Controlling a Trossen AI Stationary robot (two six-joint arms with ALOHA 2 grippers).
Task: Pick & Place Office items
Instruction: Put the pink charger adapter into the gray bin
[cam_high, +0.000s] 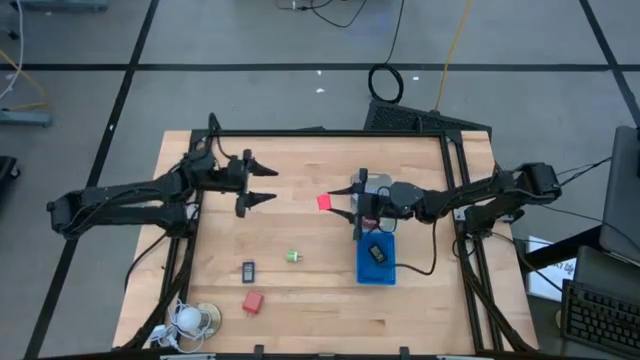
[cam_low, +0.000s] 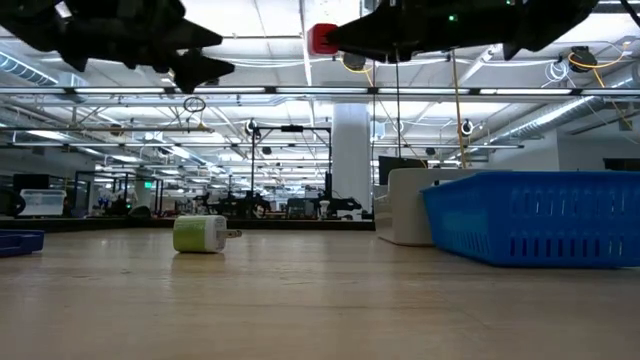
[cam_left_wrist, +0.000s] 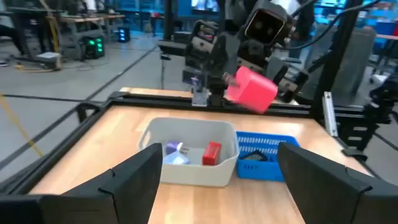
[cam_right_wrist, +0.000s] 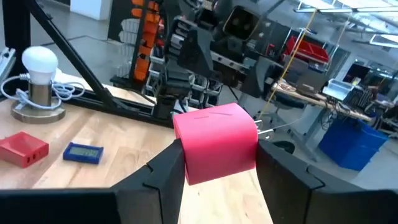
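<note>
**Red block held aloft over mid-bench**

Right now we see the right gripper (cam_high: 343, 207) raised above the middle of the bench (cam_high: 420, 300), its two fingers closed on a red block (cam_high: 325, 202). In its own wrist view the block (cam_right_wrist: 216, 150) sits squarely between the dark fingers, clear of the wood below. From table height the same block (cam_low: 322, 38) hangs high above the surface.

We find the left gripper (cam_high: 266, 186) hovering over the bench's left half, nearer the far edge, with its fingers spread wide and nothing between them. It faces the right gripper across a gap.

Just beside the right gripper, toward the bench's near right, lies a blue tray (cam_high: 376, 262) with a dark piece (cam_high: 377, 252) inside. Touching it on the far side is a light-grey tray (cam_left_wrist: 186, 171), mostly hidden under the arm from above; it holds a small red piece (cam_left_wrist: 212, 153) and a pale bluish piece (cam_left_wrist: 175, 154).

On the open wood we count a green bit (cam_high: 293, 256) near the middle, a dark blue-and-black piece (cam_high: 248, 271) nearer the near edge, and a second red block (cam_high: 252, 301) just beside it. A white coiled-cord thing (cam_high: 188, 318) rests at the near left corner.
</note>
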